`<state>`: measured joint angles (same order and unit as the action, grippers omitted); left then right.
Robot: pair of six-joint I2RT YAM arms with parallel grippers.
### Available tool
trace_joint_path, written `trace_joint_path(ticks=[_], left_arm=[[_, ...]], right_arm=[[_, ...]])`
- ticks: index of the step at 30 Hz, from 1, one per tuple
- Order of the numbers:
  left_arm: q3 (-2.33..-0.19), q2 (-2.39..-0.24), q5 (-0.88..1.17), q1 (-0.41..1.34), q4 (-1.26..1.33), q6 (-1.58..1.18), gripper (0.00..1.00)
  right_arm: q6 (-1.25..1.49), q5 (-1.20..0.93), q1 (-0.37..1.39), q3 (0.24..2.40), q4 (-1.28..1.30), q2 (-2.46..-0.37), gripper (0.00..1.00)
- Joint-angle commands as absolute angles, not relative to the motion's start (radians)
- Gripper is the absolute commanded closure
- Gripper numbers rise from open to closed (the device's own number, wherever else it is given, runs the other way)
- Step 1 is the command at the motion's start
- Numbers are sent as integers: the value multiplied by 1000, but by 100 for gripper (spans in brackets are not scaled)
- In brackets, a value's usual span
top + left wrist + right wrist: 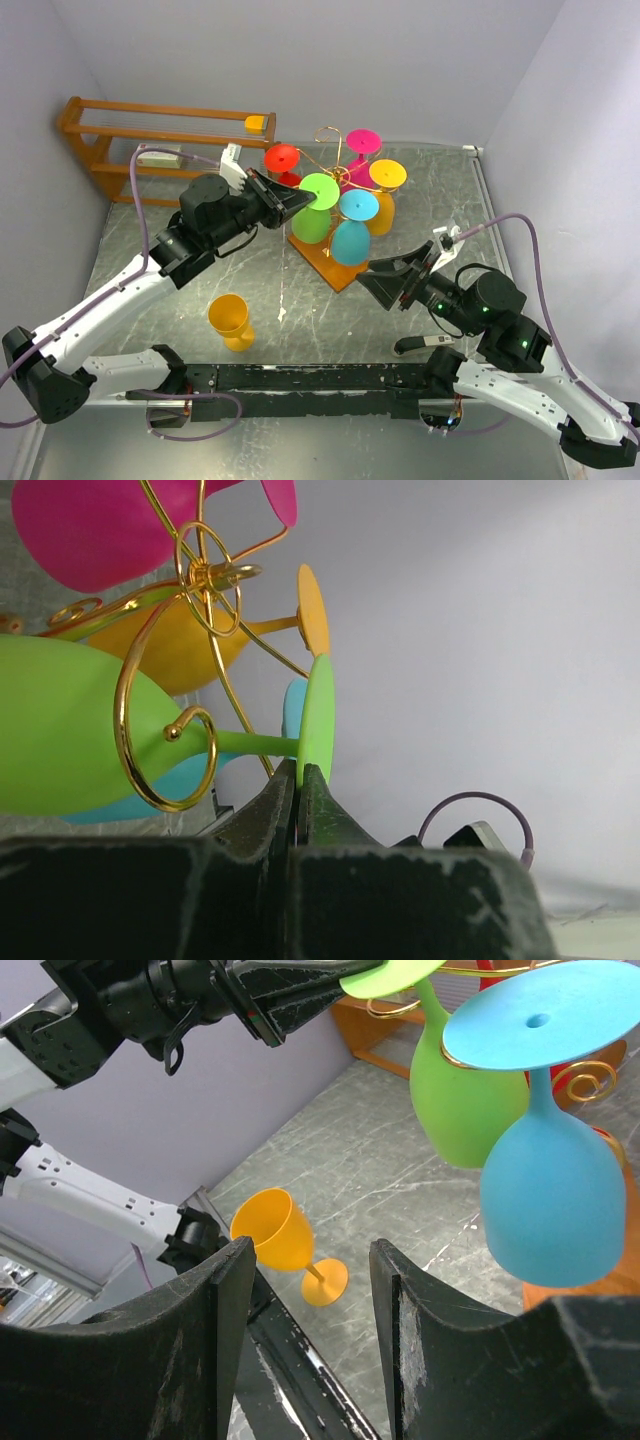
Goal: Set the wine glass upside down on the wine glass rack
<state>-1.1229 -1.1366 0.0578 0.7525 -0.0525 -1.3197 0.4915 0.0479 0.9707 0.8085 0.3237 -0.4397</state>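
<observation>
The green wine glass (311, 224) hangs upside down with its stem inside a curled arm of the gold wire wine glass rack (330, 140). My left gripper (303, 201) is shut on the rim of the glass's flat foot (318, 715). In the left wrist view the stem passes through a gold spiral (122, 695), just above my left gripper (300, 772). My right gripper (310, 1250) stands open and holds nothing, at the rack's front right (365, 276). Through its fingers I see an orange wine glass (275, 1228) upright on the table.
Red (282, 158), pink (362, 143), yellow-orange (387, 175) and blue (352, 240) glasses hang on the rack, whose orange wooden base (343, 277) sits mid-table. The upright orange glass (230, 320) is front left. A brown wooden shelf unit (100, 140) stands back left.
</observation>
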Motion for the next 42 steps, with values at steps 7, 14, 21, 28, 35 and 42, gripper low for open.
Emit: trace_joint_path(ticks=[7,14,21,28,35,42], left_arm=[[-1152,-1145,100,689,27,-1314,93],[-1151,-1163,117,661,34,-1319,93],[-1132,-1129,77,654,15,-1305,93],[-1120,-1089,77,650,-21,-1302,93],[-1085,-1062,97,641,-33,-1335,93],[-1072,-1046,91,637,-56,-1345,93]], right_arm=[[504,70,974,808,320,-440,50],[502,77,974,807,317,-445,50],[501,82,974,807,315,-446,50],[502,82,974,808,309,-453,50],[508,80,974,800,299,-451,50],[509,80,975,805,302,-452,50]])
